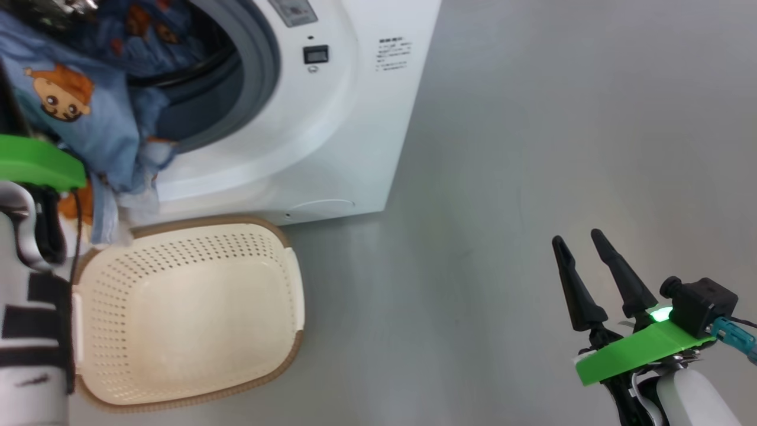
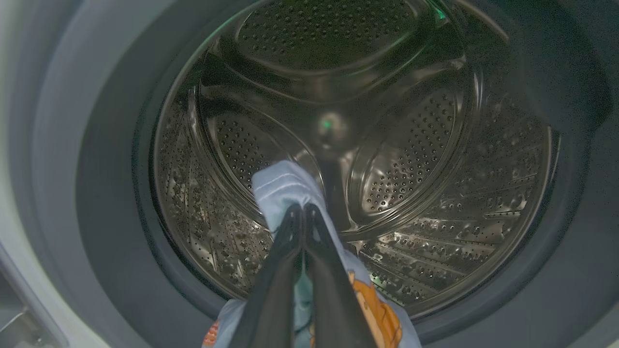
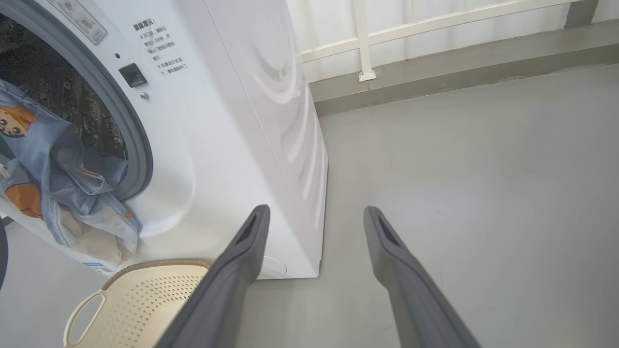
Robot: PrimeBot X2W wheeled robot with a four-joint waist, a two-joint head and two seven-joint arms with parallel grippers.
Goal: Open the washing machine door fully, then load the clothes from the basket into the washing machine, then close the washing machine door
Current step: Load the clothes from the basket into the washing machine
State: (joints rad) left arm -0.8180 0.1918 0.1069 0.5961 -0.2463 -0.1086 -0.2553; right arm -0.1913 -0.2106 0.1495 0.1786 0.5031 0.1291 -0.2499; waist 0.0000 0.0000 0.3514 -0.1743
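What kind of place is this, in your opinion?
Probably a laundry corner, perhaps a balcony: a white washing machine stands on a bare grey floor, a cream basket sits before it, and a white rail runs behind.

- The washing machine (image 1: 331,148): smooth white casing with a soft gloss.
- Its drum (image 2: 411,145): shiny perforated steel (mirror-bright in places).
- The gasket (image 1: 260,65) round its mouth: matt grey rubber.
- The clothes (image 1: 89,118) hanging from that mouth: soft, creased blue cloth.
- The basket (image 1: 189,307) before the washing machine: matt cream plastic, holed, woven-look brown rim.
- The floor (image 1: 532,148) beside it: smooth grey, faintly sheened.
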